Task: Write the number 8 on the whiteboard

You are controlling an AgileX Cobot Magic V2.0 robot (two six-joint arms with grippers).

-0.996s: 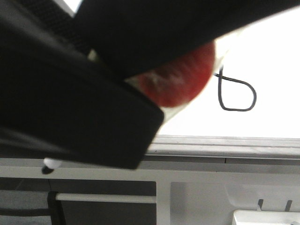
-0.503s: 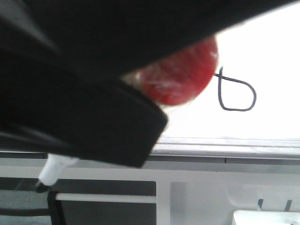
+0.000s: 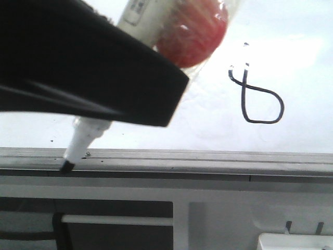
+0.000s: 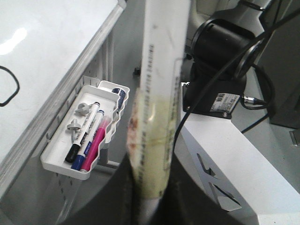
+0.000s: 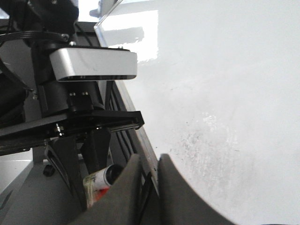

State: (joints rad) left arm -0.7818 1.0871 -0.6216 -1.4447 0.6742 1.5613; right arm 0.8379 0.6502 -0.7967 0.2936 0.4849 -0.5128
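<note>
The whiteboard (image 3: 156, 122) fills the upper front view, with a grey edge rail (image 3: 218, 161) below it. On it is the black hand-drawn number 8 (image 3: 258, 99): a rounded lower loop with only short strokes above. My left gripper (image 3: 122, 78) is shut on a white marker (image 3: 86, 134) that has a red taped lump (image 3: 195, 31); its black tip (image 3: 66, 166) is at the rail, left of the figure. The left wrist view shows the marker (image 4: 157, 108) between the jaws. My right gripper (image 5: 150, 166) is shut and empty beside the whiteboard (image 5: 225, 70).
A white tray (image 4: 55, 161) under the board's edge holds black, blue and pink markers (image 4: 89, 136). Its corner shows in the front view (image 3: 291, 242). A grey panel with dark openings (image 3: 114, 229) lies below the rail. The other arm's base (image 4: 220, 61) stands close.
My left gripper has lifted in the front view and covers less of the board. The marker tip has risen from below the rail to the rail. The figure's top strokes now show.
</note>
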